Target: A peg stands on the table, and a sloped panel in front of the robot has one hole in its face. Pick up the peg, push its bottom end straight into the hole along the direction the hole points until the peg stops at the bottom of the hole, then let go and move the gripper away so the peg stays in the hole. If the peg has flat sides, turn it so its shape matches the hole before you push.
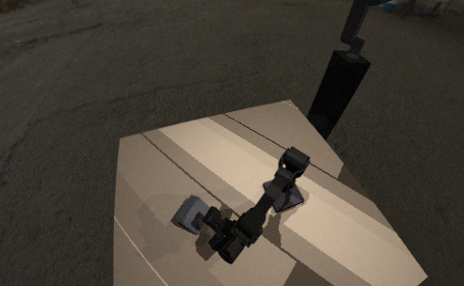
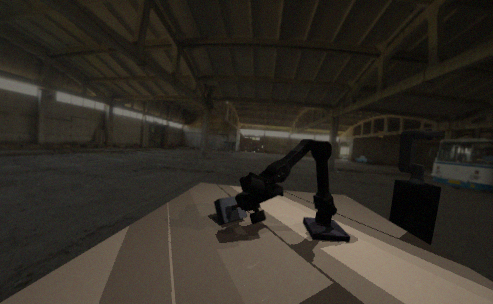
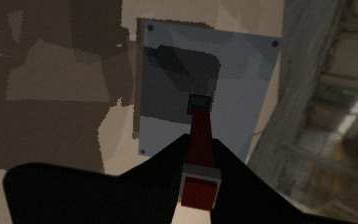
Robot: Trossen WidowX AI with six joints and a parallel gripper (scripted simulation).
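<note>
The red square-sided peg (image 3: pixel 201 152) (image 1: pixel 202 218) is held between the fingers of my gripper (image 3: pixel 199 143), which is shut on it. The blue-grey sloped panel (image 1: pixel 193 207) (image 2: pixel 223 212) (image 3: pixel 240 95) stands in front of the fingers. Its square hole (image 3: pixel 199 104) shows in the wrist view. The peg's far end overlaps the hole's lower edge in that view, and the peg's sides look roughly in line with the hole's. I cannot tell whether the tip touches the panel or has entered the hole. A grey square piece surrounds the peg near its red near end.
The light brown table (image 1: pixel 156 245) (image 2: pixel 141 265) carries the arm's dark base plate (image 1: pixel 288 202) (image 2: pixel 326 231), behind the gripper. A dark shadow lies over part of the panel around the hole. A tall black block (image 1: pixel 340 89) (image 2: pixel 415 210) stands beyond the table's edge.
</note>
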